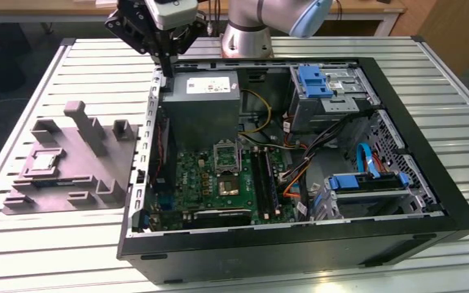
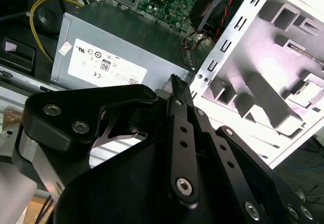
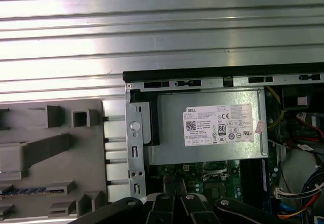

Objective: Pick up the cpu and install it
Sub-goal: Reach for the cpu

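Exterior view is showing the open computer case (image 1: 300,244) lying on the slatted worktop (image 1: 55,256), its green motherboard (image 1: 206,183) facing up. Just beside the case, toward the exterior view's left, a grey block (image 1: 108,165) is sitting on the worktop, and the cpu (image 1: 43,161) is resting in a recess of it, well apart from the claw (image 1: 168,66). Farther back, the claw is hovering above the case's rim by the corner of the power supply (image 1: 206,104), its fingers (image 2: 180,127) pressing together and gripping nothing. Behind it, the arm's base (image 1: 247,39) is standing on the worktop.
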Motion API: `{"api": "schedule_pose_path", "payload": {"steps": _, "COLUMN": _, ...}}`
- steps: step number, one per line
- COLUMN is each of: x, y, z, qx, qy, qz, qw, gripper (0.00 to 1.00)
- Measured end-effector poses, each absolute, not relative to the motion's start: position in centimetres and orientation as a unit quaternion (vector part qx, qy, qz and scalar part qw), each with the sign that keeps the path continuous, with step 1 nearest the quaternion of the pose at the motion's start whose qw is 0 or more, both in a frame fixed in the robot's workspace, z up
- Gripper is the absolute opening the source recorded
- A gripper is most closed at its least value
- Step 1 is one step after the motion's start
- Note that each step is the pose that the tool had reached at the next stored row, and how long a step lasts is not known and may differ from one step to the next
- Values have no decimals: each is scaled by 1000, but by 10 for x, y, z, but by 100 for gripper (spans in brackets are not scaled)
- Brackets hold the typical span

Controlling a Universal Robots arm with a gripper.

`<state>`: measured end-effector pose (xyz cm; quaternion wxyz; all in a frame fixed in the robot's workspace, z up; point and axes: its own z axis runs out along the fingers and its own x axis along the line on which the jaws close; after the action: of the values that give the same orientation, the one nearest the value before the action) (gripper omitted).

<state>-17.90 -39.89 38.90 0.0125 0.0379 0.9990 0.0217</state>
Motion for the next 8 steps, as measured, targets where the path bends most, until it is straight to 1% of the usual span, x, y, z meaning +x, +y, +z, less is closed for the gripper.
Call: {"api": "schedule_pose_path", "payload": {"steps": 8, "x": -181, "y": -399, "z": 389, "qx": 38, "qy": 999, "qz": 22, "qw": 12, "gripper": 11}}
